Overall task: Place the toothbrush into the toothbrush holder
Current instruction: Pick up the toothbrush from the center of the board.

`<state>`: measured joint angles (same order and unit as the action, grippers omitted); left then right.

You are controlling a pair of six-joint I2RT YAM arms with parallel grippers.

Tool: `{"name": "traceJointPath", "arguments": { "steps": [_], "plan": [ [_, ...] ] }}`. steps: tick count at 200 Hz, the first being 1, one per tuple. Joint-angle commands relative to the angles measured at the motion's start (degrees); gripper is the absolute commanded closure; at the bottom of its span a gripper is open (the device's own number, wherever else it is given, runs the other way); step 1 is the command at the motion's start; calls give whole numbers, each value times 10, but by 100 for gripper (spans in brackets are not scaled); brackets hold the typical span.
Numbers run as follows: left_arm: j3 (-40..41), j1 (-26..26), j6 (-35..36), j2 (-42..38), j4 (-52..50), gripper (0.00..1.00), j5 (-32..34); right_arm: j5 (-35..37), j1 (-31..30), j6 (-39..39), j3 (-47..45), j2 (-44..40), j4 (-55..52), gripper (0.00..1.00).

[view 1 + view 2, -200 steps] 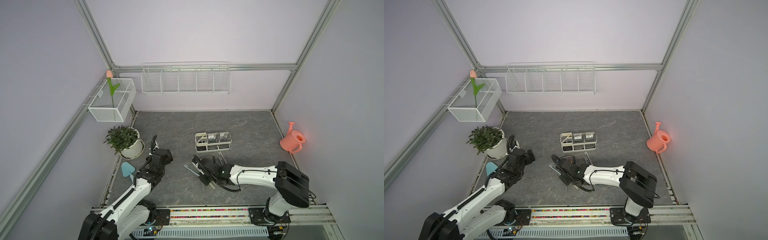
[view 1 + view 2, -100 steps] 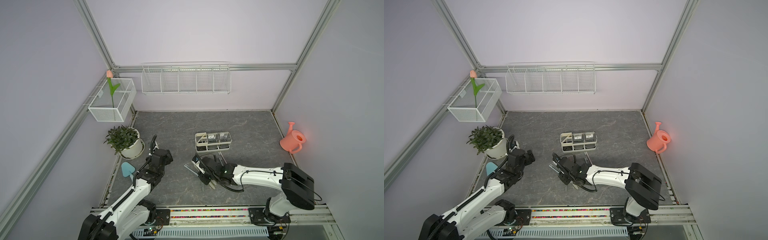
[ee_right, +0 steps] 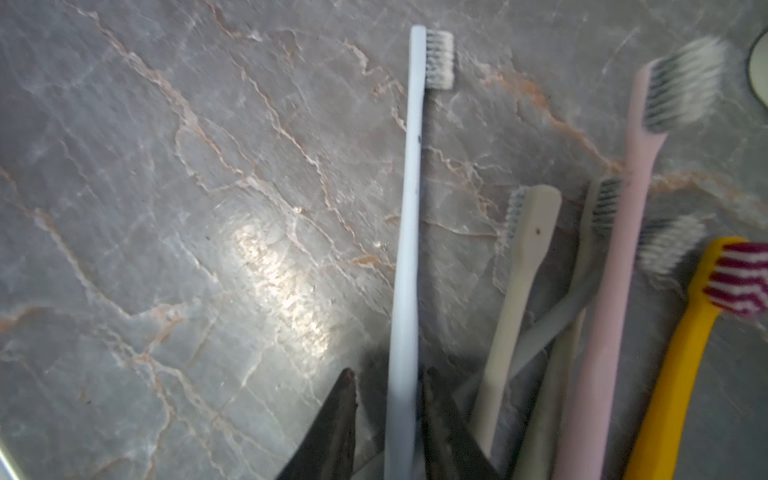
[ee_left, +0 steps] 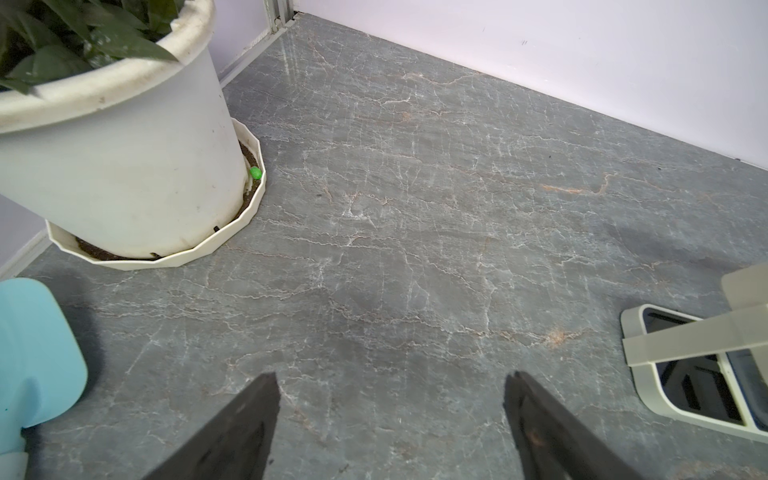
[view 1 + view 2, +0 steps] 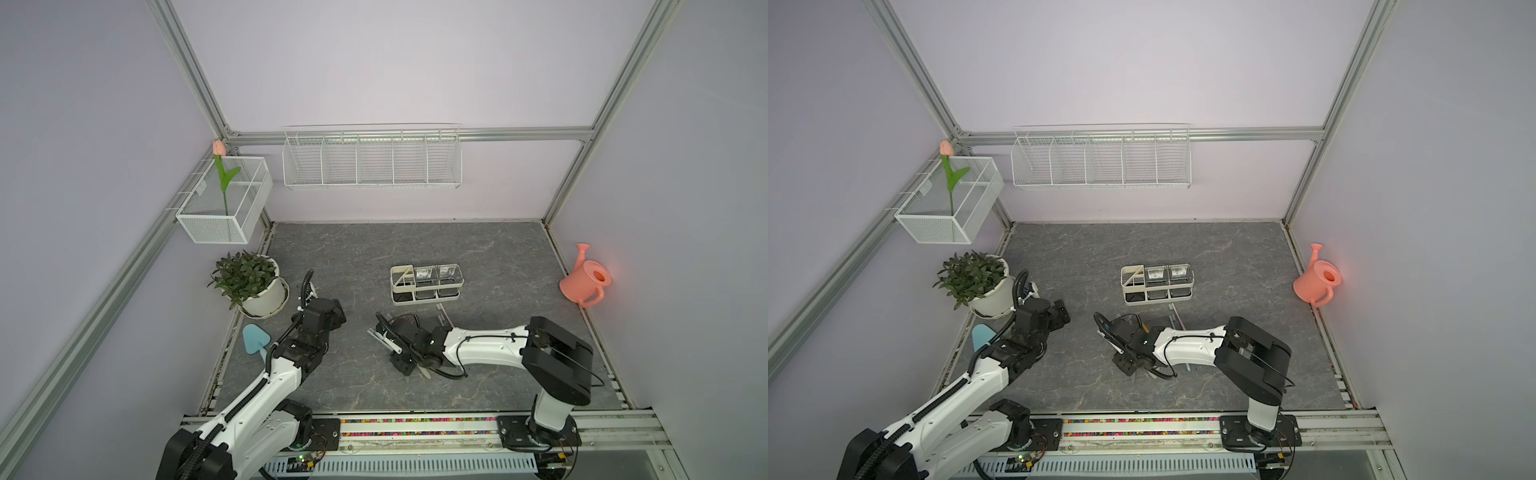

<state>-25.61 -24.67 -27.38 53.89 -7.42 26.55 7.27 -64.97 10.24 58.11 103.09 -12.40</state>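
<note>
A pale blue toothbrush (image 3: 411,187) lies on the grey floor beside several others: cream (image 3: 523,266), pink (image 3: 623,249) and yellow (image 3: 681,345). My right gripper (image 3: 390,378) straddles the blue handle. One finger is against it, the other stands a little off, and the jaws are narrowly open. In both top views the right wrist (image 5: 415,340) (image 5: 1142,340) hides the fingers. Just behind it stands the cream toothbrush holder (image 5: 401,270) (image 5: 1131,270). My left gripper (image 4: 393,376) (image 5: 328,316) hangs wide open over bare floor, left of the holder (image 4: 685,345).
A potted plant (image 5: 249,278) and a blue scoop (image 5: 253,338) sit at the left edge by the left arm. A pink watering can (image 5: 586,282) stands at the right wall. A wire basket (image 5: 370,160) and a mesh box (image 5: 226,203) hang on the walls.
The right arm's elbow swung right, then back left, while its wrist stayed low over the toothbrushes. The left arm has not moved.
</note>
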Motion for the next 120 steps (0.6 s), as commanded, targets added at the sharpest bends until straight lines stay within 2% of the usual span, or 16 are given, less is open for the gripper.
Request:
{"name": "traceJointPath", "arguments": {
  "steps": [1,16,46,92,104,120],
  "plan": [
    [-8,-2,-15,-8,0,11,6,2,-2,-4,8,11,-18,70],
    [-9,-1,-15,-7,2,11,6,2,-2,-3,7,11,-17,74],
    [-9,-2,-15,-4,3,11,5,13,-2,1,4,5,-12,93],
    [-9,-1,-20,-5,4,11,-7,22,1,20,-20,-53,13,93],
    [-11,-2,-20,-8,8,11,-31,23,3,26,-33,-78,26,93],
    [-28,-2,-35,-19,-5,10,-100,22,9,39,-51,-120,46,93]
  ]
}}
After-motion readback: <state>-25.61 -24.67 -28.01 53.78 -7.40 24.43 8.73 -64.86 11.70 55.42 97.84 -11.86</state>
